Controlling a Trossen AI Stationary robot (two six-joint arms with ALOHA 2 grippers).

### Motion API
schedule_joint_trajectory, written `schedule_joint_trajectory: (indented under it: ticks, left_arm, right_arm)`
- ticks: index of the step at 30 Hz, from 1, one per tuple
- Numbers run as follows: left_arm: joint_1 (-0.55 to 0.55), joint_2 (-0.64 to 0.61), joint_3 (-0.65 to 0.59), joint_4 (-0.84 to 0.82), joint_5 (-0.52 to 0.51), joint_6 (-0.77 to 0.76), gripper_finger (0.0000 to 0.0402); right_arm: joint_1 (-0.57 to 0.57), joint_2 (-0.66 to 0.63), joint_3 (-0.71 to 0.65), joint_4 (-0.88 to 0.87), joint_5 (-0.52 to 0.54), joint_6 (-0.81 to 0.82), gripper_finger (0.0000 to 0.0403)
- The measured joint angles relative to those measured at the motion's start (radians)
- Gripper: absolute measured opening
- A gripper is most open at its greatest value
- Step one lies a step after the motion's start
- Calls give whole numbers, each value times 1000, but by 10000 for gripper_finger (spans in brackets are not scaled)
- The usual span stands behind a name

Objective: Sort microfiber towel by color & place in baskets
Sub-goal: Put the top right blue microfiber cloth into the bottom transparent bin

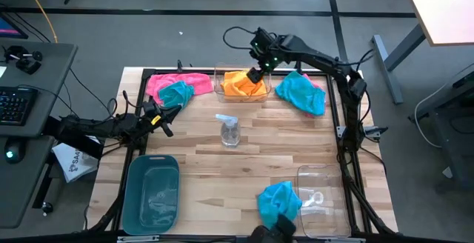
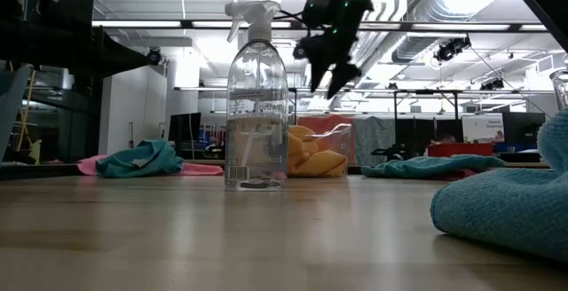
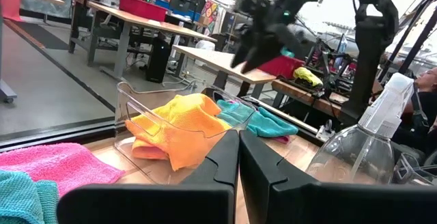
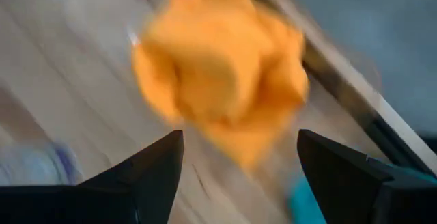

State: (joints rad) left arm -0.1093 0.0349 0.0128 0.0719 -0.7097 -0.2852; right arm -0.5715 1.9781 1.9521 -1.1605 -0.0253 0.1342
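From above, the right gripper (image 1: 255, 73) hangs over the clear plastic basket (image 1: 219, 89) at the table's far edge, which holds the crumpled orange microfiber towel (image 1: 243, 84). The left gripper (image 1: 164, 118) rests near the pink towel (image 1: 167, 81) and a teal towel (image 1: 176, 92). The opaque teal basket (image 1: 152, 192) sits at the near left.

At table level, the clear spray bottle (image 2: 256, 105) stands before the orange load.

The left wrist shows its fingers (image 3: 222, 162) pressed together.

The right wrist, though blurred, seems to show its fingers (image 4: 153, 166) spread wide and empty.
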Motion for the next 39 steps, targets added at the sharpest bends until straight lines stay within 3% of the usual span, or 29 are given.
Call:
schedule_joint_trajectory:
  ticks: [3, 6, 14, 18, 22, 28, 39]
  left_arm:
    - [0, 0, 0, 0, 0, 0, 0]
    - [0, 0, 0, 0, 0, 0, 0]
    - [0, 0, 0, 0, 0, 0, 0]
    - [0, 0, 0, 0, 0, 0, 0]
    - [0, 0, 0, 0, 0, 0, 0]
    - [0, 0, 0, 0, 0, 0, 0]
    - [0, 0, 0, 0, 0, 0, 0]
  right_arm:
    - [22, -37, -26, -131, 114, -49, 278]
    - [36, -116, -133, -155, 167, -60, 269]
    - [44, -477, -714, -1, 225, 134, 249]
    - [41, -542, -901, 24, 208, 183, 248]
    - [42, -495, -941, 69, 214, 191, 248]
    - [42, -369, -873, 161, 313, 117, 248]
    - [42, -178, -854, 187, 361, 0, 248]
